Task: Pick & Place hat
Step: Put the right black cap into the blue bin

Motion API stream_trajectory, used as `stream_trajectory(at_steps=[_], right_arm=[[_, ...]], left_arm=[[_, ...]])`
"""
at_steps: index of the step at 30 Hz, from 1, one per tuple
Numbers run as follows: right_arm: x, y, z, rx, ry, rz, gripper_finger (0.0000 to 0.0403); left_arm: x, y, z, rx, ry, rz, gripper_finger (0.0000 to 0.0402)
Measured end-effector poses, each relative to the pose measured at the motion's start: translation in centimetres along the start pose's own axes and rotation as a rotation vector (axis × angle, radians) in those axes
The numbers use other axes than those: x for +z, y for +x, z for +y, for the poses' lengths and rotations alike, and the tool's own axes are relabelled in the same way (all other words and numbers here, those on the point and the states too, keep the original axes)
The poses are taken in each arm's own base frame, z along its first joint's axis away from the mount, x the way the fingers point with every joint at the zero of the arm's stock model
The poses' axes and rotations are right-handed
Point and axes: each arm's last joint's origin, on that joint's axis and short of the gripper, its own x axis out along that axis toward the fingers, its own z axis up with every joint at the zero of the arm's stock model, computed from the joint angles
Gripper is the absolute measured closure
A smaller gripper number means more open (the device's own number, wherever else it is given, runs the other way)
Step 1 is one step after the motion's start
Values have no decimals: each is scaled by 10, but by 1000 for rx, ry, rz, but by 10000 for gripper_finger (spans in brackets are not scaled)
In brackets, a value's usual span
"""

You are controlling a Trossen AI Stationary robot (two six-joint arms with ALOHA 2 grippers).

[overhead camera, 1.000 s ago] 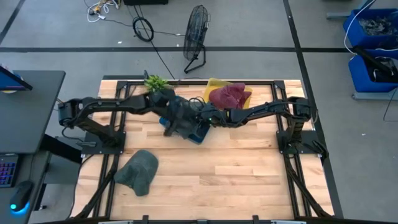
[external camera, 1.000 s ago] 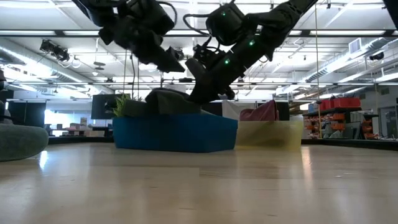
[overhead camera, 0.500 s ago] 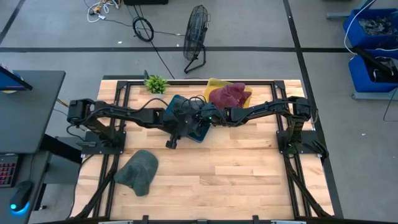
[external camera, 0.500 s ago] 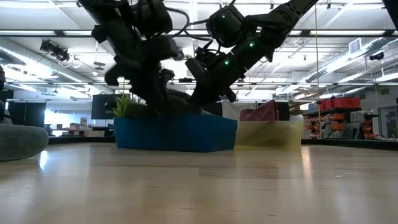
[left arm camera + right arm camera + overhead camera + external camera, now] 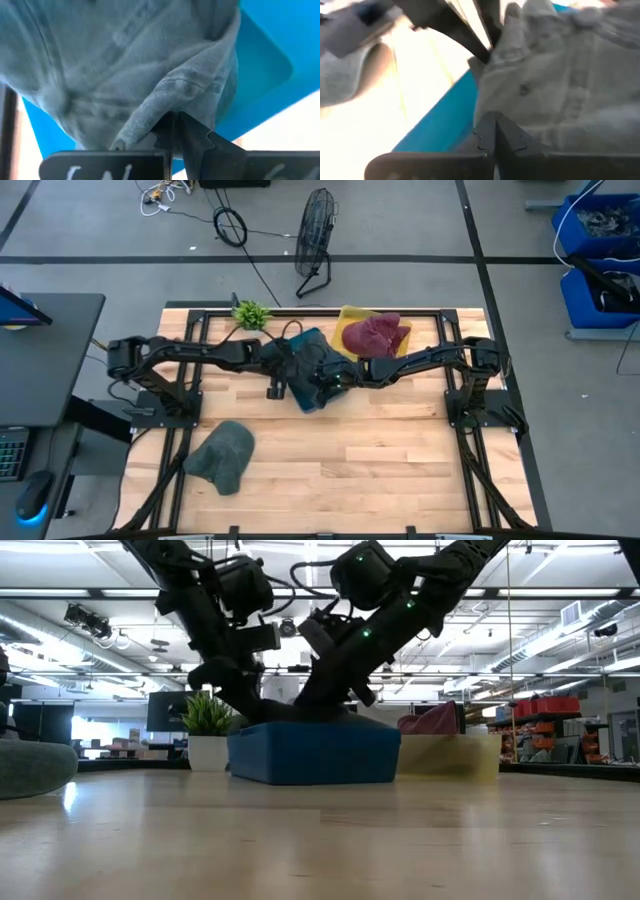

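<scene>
Hat (image 5: 125, 75) of grey cloth lies inside the blue bin (image 5: 308, 365), which sits toward the far edge of the bench (image 5: 380, 450), about midway between its left and right edges. In the high view both arms meet over this bin and hide most of the cloth.

From the left edge, the left claw (image 5: 172, 131) reaches to the bin; in its own wrist view its two dark fingers are clenched on a raised fold of the grey hat, with blue bin wall showing behind the cloth. From the right edge, the right claw (image 5: 492, 131) reaches to the same bin; its fingers are pressed together at the edge of the hat, pinching the cloth, and the blue bin rim runs just beside them. In the low view both arms slant down into the top of the bin (image 5: 312, 752).

A second grey hat (image 5: 222, 455) lies on the bench near the front left corner, well apart from the bin. A yellow bin (image 5: 347, 317) holding a maroon hat (image 5: 375, 335) sits just beside the blue bin, at the far edge. A small green plant (image 5: 250, 313) stands at the far edge, left of the blue bin.
</scene>
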Motion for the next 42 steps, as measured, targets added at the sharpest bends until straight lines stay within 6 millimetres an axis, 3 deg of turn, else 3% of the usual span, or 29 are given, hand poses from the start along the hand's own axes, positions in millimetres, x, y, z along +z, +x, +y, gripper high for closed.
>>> stream_trajectory(at_steps=[7,11,15,19,27,32,42], right_arm=[[14,-13,5,14,-26,-86,401],[22,-25,0,-139,-64,-133,401],[20,-27,-18,-409,-61,-120,401],[9,-20,-44,-476,60,-1,401],[3,-7,-56,-339,99,81,401],[10,-10,-42,-184,80,48,401],[23,-26,-20,-38,33,-23,401]], left_arm=[[-5,2,-7,-150,-45,22,374],[-3,1,-13,-164,-37,27,374],[-1,1,-18,-172,-21,15,374],[2,0,-21,-175,-11,-5,374],[3,1,-19,-141,-49,-3,374],[1,2,-14,-88,-75,14,374],[5,2,-3,-29,-122,-51,374]])
